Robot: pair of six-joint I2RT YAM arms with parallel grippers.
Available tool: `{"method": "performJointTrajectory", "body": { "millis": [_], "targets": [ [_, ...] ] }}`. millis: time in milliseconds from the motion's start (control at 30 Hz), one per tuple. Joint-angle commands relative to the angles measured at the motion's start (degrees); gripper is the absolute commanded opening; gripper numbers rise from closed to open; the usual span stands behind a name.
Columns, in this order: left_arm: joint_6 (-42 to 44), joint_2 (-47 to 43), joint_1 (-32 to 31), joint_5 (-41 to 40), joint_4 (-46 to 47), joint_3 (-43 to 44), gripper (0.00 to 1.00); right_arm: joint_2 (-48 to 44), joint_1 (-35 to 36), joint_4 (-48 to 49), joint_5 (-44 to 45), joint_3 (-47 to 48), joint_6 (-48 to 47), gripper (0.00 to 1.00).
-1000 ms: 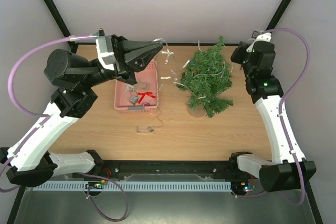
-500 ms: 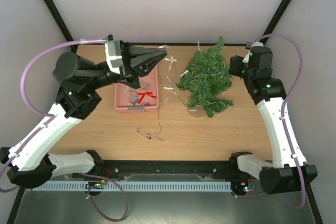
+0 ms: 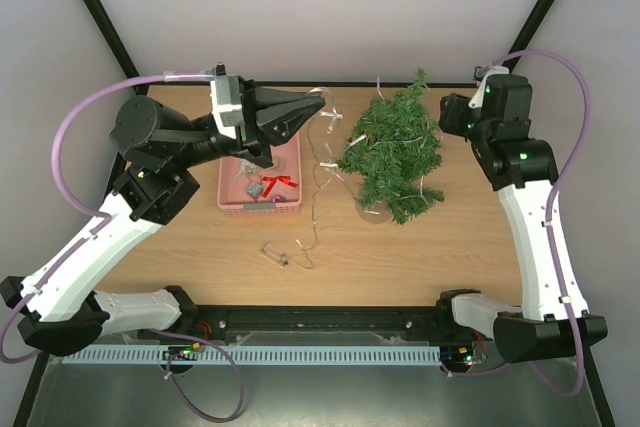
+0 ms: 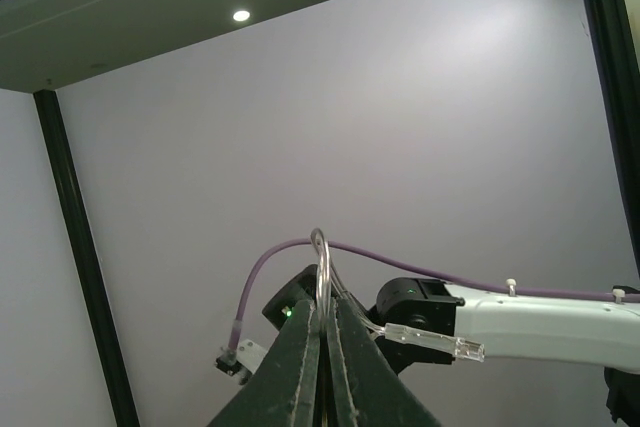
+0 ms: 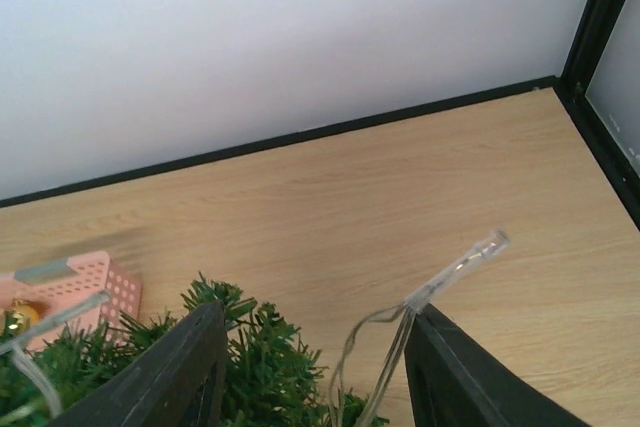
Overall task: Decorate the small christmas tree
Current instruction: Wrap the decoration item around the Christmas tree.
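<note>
The small christmas tree (image 3: 393, 152), bushy dark green on a pale round base, stands right of centre on the table. A clear string of lights (image 3: 322, 162) runs from the tree leftward and hangs down to the table. My left gripper (image 3: 314, 107) is shut on this string, held high left of the tree; in the left wrist view the wire loops out of the closed tips (image 4: 322, 292). My right gripper (image 3: 447, 117) is open beside the tree's upper right. In the right wrist view a bulb (image 5: 462, 265) sticks up between the fingers above the branches (image 5: 260, 357).
A pink basket (image 3: 262, 175) with a red bow and other ornaments sits left of the tree, under my left arm. A small clear piece (image 3: 276, 253) of the string lies on the table in front of the basket. Black frame posts stand at the back corners.
My left gripper has moved right and slightly forward with the light string, whose hanging part has swung toward the tree. My right gripper shifted a little at the tree's right side.
</note>
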Motion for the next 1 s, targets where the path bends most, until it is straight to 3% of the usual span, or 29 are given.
{"method": "performJointTrajectory", "body": {
  "millis": [0, 300, 533, 733, 967],
  "targets": [
    [-0.53, 0.51, 0.23, 0.96, 2.77, -0.2, 0.02, 0.51, -0.12, -4.19, -0.36, 4.59, -0.52, 0.47],
    [-0.01, 0.46, 0.22, 0.72, 3.63, -1.52, 0.02, 0.56, 0.23, -7.44, -2.82, 5.66, 0.13, 0.49],
    [0.32, -0.5, 0.25, -0.46, 4.09, -3.43, 0.02, 8.22, 0.2, -2.9, -4.92, 7.98, -1.58, 0.5],
    [0.27, -0.42, 0.2, -0.72, 3.77, -3.75, 0.02, 11.74, 0.17, -1.84, -0.6, 9.79, 0.77, 0.46],
    [0.62, -0.68, 0.18, -0.75, 3.78, -4.29, 0.02, 5.62, 0.24, -7.16, 2.98, 5.32, -0.33, 0.49]
  ]
}}
